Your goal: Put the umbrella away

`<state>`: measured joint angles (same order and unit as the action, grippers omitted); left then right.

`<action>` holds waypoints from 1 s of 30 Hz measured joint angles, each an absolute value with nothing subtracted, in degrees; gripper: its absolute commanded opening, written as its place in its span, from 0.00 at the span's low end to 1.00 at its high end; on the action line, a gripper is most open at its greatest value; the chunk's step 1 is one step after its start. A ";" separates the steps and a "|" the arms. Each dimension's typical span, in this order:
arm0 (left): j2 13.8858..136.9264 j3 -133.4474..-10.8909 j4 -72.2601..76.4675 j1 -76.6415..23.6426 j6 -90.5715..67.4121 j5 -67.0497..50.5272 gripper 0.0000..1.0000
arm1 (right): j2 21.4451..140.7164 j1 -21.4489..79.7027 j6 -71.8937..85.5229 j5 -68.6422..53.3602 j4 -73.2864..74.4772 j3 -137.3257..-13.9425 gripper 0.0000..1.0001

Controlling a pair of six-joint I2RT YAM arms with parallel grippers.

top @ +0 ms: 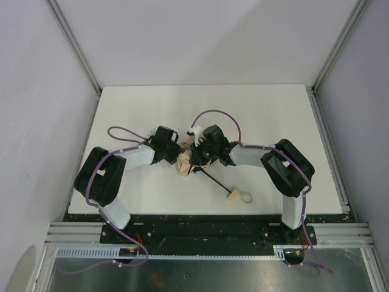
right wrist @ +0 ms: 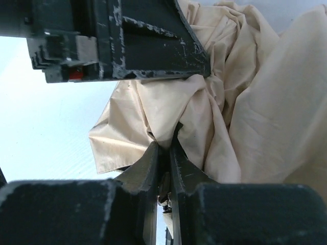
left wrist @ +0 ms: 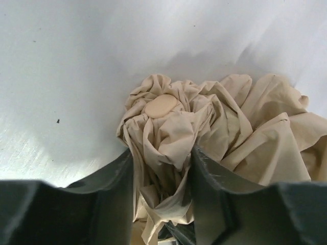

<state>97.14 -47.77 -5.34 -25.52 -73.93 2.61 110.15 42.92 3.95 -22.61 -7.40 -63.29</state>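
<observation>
The white bench [top: 255, 115] is free across the upper part and far sides of the top view. At centre, the left pincer [top: 178, 152] and right pincer [top: 196, 155] crowd the crumpled tan-beige fabric umbrella [top: 184, 167]. Its thin black shaft [top: 214, 179] and small tan handle [top: 234, 194] bar the lower centre-right.

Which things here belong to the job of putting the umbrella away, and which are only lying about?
Belong to the job: the umbrella, its fabric bunched; left gripper, closing on that fabric, and right gripper, nearly closed on it.
Only there: the white table; the purple cables on the arms.
</observation>
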 measured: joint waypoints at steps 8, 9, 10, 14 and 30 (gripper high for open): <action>98.70 -49.74 -6.48 -27.57 -72.58 5.91 0.01 | 108.33 45.98 3.14 -17.98 -5.85 -63.33 0.62; 98.83 -49.74 -6.17 -27.88 -72.49 5.98 0.00 | 107.55 46.59 3.20 -17.21 -4.84 -63.33 0.70; 98.94 -49.71 -5.76 -28.10 -72.47 5.91 0.00 | 106.48 47.22 3.40 -16.47 -3.53 -63.33 0.75; 98.67 -48.82 -3.62 -28.77 -72.99 5.91 0.00 | 101.23 50.78 4.05 -13.43 2.68 -63.07 0.84; 93.78 -44.18 -2.94 -29.34 -76.51 3.70 0.00 | 103.68 62.19 -5.50 18.98 3.77 -62.78 0.89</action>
<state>93.78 -44.18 -2.94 -29.34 -76.51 3.70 103.68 62.19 -5.50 18.98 3.77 -62.78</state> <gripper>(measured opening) 0.049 0.873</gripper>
